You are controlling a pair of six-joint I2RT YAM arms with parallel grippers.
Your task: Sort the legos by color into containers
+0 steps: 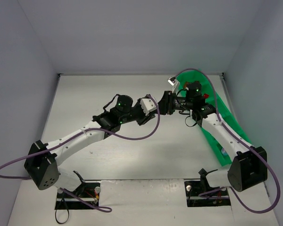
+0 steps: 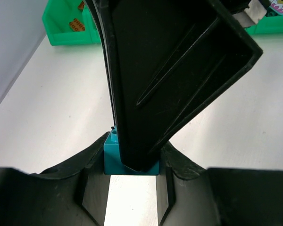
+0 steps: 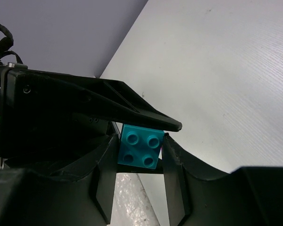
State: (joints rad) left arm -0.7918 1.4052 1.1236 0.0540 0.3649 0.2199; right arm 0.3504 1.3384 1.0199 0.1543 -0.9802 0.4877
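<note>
Teal brick (image 3: 139, 149): square, glossy, four round studs. It sits pinched between the right jaws. Left jaws grip the same brick crosswise, one finger over its top edge. White table (image 3: 236, 70) behind. Farther off, green tray (image 2: 66, 35) holding a brown brick (image 2: 76, 24).

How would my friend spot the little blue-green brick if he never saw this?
Above the white table, look beside the long bright green plastic tray, where the left gripper and right gripper meet. Pinched between them is a small teal plastic brick with four round studs, the only brick being held.
</note>
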